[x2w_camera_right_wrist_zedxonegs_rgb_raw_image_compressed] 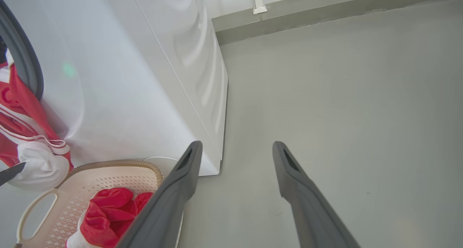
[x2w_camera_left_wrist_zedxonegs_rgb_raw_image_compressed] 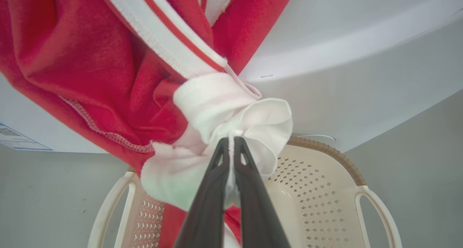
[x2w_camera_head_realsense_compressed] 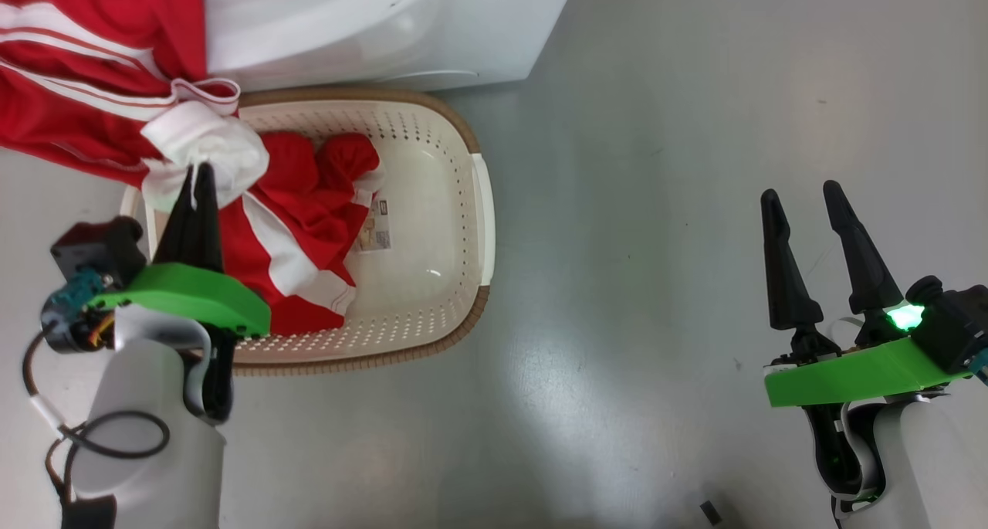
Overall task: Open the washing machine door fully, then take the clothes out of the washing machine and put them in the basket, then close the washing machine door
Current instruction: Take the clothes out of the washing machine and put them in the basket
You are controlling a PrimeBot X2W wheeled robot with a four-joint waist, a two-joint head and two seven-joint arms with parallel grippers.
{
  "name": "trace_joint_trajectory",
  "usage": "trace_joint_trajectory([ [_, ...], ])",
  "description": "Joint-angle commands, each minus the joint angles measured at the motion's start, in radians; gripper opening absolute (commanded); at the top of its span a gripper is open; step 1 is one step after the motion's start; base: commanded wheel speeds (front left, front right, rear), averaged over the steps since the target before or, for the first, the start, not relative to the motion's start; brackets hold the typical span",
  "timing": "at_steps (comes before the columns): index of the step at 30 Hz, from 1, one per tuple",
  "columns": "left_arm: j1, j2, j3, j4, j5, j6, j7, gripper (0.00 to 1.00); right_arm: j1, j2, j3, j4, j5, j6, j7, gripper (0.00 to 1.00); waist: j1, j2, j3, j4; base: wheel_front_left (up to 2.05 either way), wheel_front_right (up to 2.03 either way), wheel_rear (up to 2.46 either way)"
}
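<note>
My left gripper [x2w_camera_head_realsense_compressed: 199,172] is shut on a white fold of a red garment with white stripes [x2w_camera_head_realsense_compressed: 85,73], which hangs above the basket's left end and stretches up to the left. In the left wrist view the gripper [x2w_camera_left_wrist_zedxonegs_rgb_raw_image_compressed: 231,141] pinches that white cloth [x2w_camera_left_wrist_zedxonegs_rgb_raw_image_compressed: 231,110]. Another of the red clothes [x2w_camera_head_realsense_compressed: 309,220] lies in the cream perforated basket [x2w_camera_head_realsense_compressed: 432,181] on the floor before the white washing machine [x2w_camera_head_realsense_compressed: 370,27]. My right gripper [x2w_camera_head_realsense_compressed: 803,193] hovers open and empty over bare floor far to the right. The washing machine door ring shows at the left edge of the right wrist view.
Grey floor [x2w_camera_head_realsense_compressed: 656,205] spreads to the right of the basket and machine. In the right wrist view the machine's side [x2w_camera_right_wrist_zedxonegs_rgb_raw_image_compressed: 126,78], its grey door ring [x2w_camera_right_wrist_zedxonegs_rgb_raw_image_compressed: 21,59] and a wall skirting [x2w_camera_right_wrist_zedxonegs_rgb_raw_image_compressed: 325,12] show. A blue label [x2w_camera_left_wrist_zedxonegs_rgb_raw_image_compressed: 18,139] sits low on the machine.
</note>
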State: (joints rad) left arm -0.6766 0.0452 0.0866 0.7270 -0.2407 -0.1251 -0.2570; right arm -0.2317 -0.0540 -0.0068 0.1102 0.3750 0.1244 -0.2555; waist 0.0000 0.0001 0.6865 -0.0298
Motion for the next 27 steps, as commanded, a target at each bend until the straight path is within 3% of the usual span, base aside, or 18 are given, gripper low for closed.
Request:
trace_joint_trajectory([
  [1,0.003,0.037,0.029,-0.005,0.014,-0.006,-0.005,0.11,0.006,0.002,0.027,-0.026,-0.014,0.006,-0.006,1.0,0.0,-0.0001,0.01,-0.002,0.0,0.0,0.0],
  [3,-0.014,0.039,0.036,0.017,0.019,-0.006,-0.005,0.2,0.002,0.002,0.028,-0.026,-0.015,0.006,-0.006,1.0,0.0,-0.0001,0.016,-0.004,0.0,0.0,0.0],
  [5,-0.026,0.039,0.054,0.031,0.02,-0.006,-0.005,0.39,-0.001,0.003,0.029,-0.025,-0.016,0.006,-0.006,1.0,0.0,-0.0001,0.02,-0.006,0.0,0.0,0.0],
  [6,-0.032,0.038,0.067,0.035,0.024,-0.006,-0.005,0.83,-0.004,0.003,0.029,-0.024,-0.016,0.006,-0.006,1.0,0.0,-0.0001,0.02,-0.007,0.0,0.0,0.0],
  [7,-0.032,0.037,0.07,0.035,0.027,-0.006,-0.005,1.0,-0.004,0.003,0.028,-0.024,-0.016,0.006,-0.006,1.0,0.0,-0.0001,0.02,-0.007,0.0,0.0,0.0],
  [18,-0.023,0.013,0.086,-0.019,0.019,-0.006,-0.005,1.0,-0.026,0.003,0.011,-0.019,-0.022,0.006,-0.006,1.0,0.0,-0.0001,0.021,0.025,0.0,0.0,0.0],
  [27,0.043,0.006,0.067,-0.153,0.015,-0.006,-0.005,1.0,-0.016,-0.005,0.006,-0.016,-0.027,0.006,-0.006,1.0,0.0,-0.0001,-0.014,0.047,0.0,0.0,0.0],
])
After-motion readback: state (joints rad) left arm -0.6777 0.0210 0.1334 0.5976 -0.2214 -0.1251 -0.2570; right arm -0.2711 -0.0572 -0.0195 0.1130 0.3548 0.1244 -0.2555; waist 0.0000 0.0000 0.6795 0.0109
